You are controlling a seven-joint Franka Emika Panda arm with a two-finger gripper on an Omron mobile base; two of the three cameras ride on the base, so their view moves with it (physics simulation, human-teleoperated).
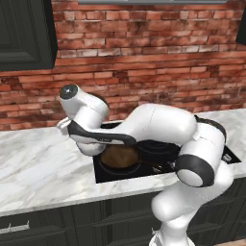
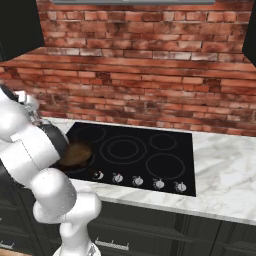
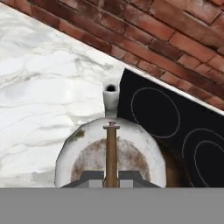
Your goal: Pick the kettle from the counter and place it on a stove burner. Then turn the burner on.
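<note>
In the hand view the kettle (image 3: 135, 146), squat and silvery-white with rusty stains, lies right below the hand. Its spout (image 3: 111, 94) points toward the brick wall. My gripper (image 3: 111, 179) is shut on the kettle's thin upright brown handle (image 3: 111, 148). The kettle sits over the seam between the white marble counter (image 3: 43, 87) and the left edge of the black stove (image 3: 157, 109). A burner ring (image 3: 155, 113) lies just right of the spout. In both base views my own arm hides the hand and the kettle.
A brown frying pan (image 1: 119, 156) (image 2: 75, 154) rests on the stove's front left burner, its rim (image 3: 175, 170) just beside the kettle. A row of knobs (image 2: 137, 180) lines the stove's front edge. The brick wall (image 1: 144, 62) stands close behind. Marble counter (image 1: 43, 163) stretches left.
</note>
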